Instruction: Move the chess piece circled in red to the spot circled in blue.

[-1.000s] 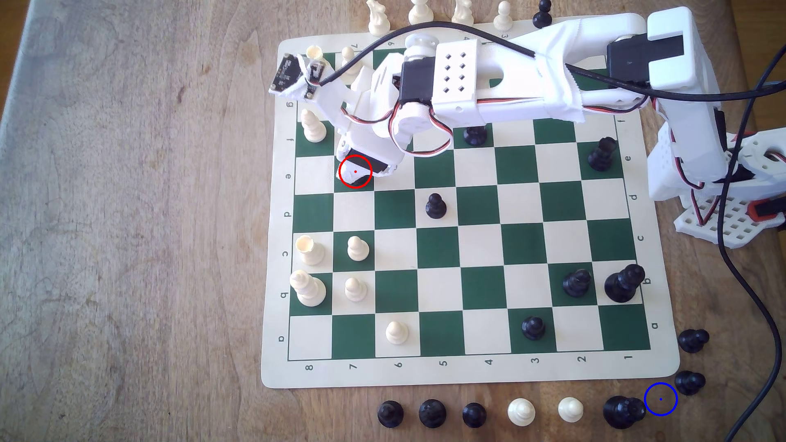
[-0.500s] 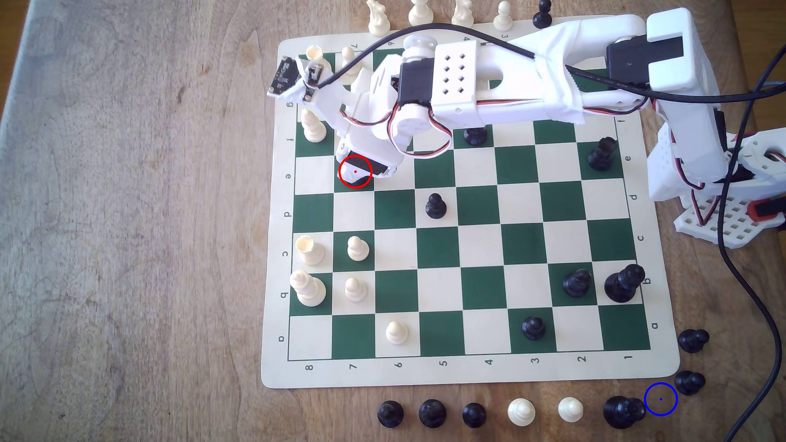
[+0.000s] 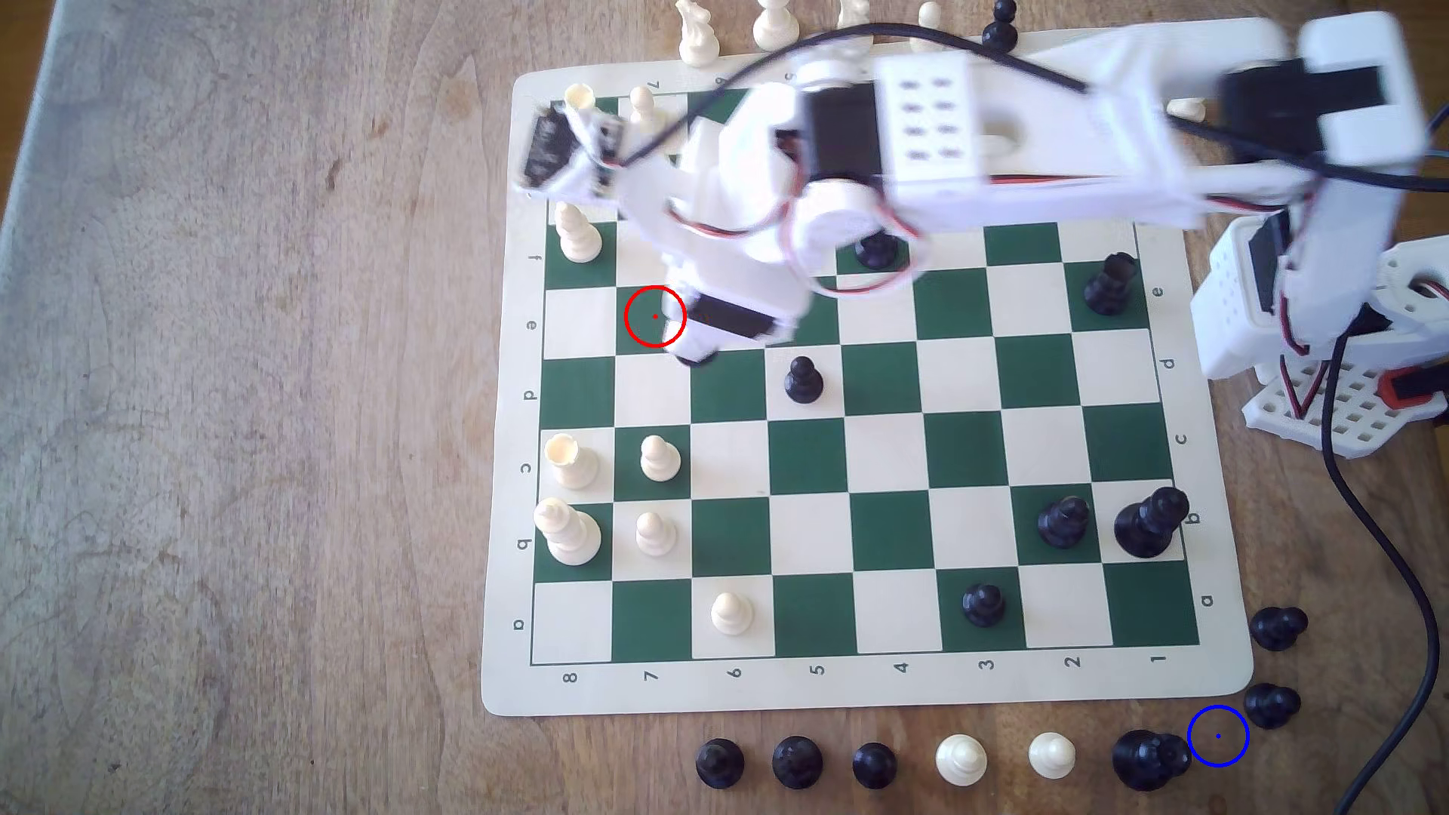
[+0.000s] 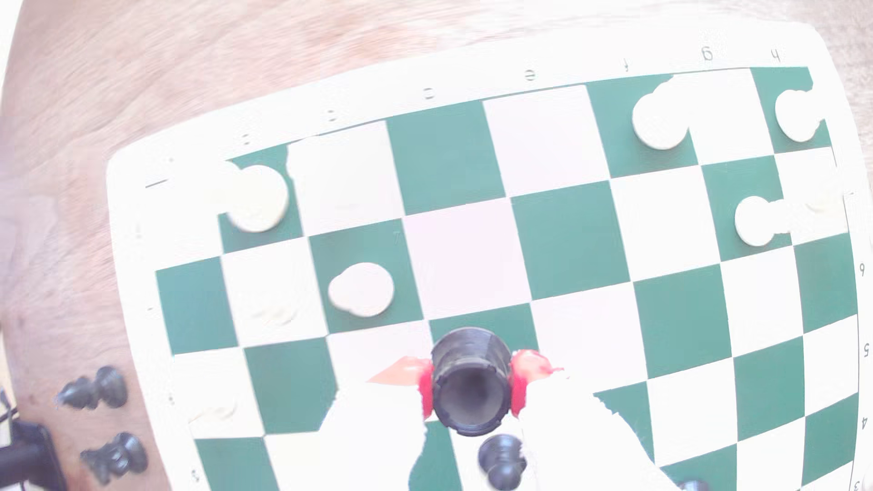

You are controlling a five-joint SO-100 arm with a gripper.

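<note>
Wooden desk carries a green-and-cream chessboard. The hand is clamped on the chess piece circled in red, raised off the board so it clears neighbouring pieces. The spot circled in blue lies bare, well apart.

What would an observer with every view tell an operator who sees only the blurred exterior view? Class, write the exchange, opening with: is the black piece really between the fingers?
Observer: Yes. In the wrist view the black piece sits between the fingers, with red pads against two opposite sides.
Operator: Which way does it face?
Observer: A round, hollowed end faces the wrist camera.
Operator: Can you tell its shape?
Observer: The rim around that hollow looks notched and uneven, not ball-headed.
</note>
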